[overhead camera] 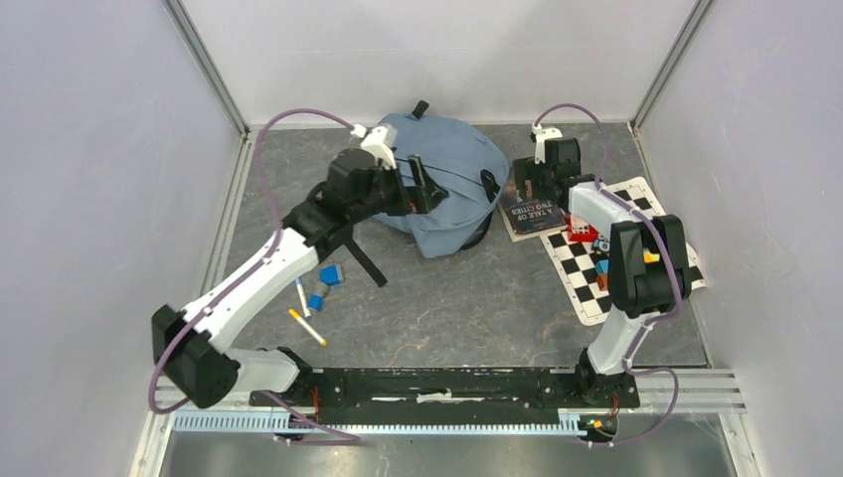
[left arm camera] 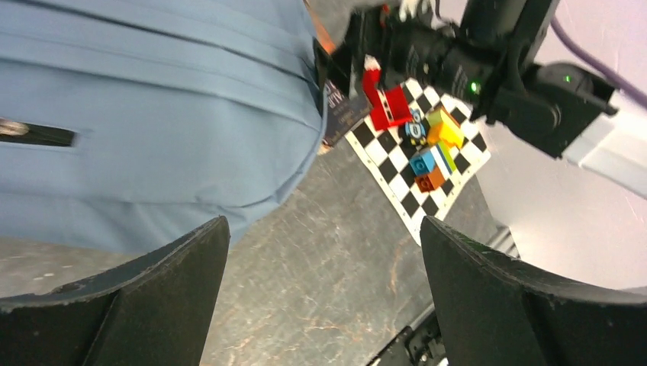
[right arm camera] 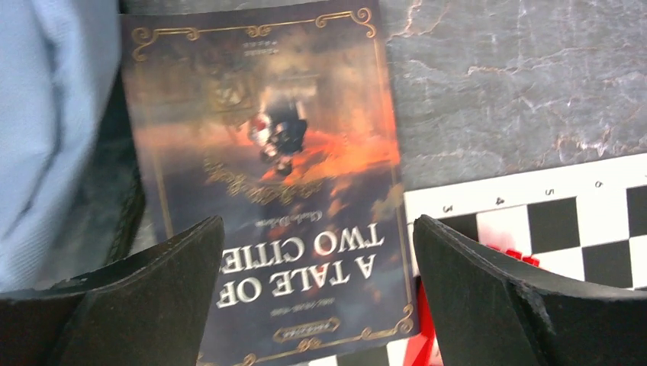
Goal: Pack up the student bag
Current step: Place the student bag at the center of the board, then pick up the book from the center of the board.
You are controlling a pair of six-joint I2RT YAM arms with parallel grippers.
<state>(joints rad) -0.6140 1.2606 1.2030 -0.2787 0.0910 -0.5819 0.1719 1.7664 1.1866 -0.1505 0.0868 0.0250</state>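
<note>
Book (right arm camera: 267, 175): "A TALE OF TWO CITIES"

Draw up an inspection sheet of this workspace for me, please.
Surface: grey marbled tabletop, no spills seen.
Job's things: large grey-blue fabric backpack lying at the back.
Clutter: dark paperback book beside it; black-and-white chequered mat bearing coloured toy blocks; two blue blocks and two pens near the left arm.
Grippers: left gripper open above the backpack; right gripper open above the paperback.
Cables: purple cables arch over both arms.
Surroundings: white enclosure walls; nothing else seen.
</note>
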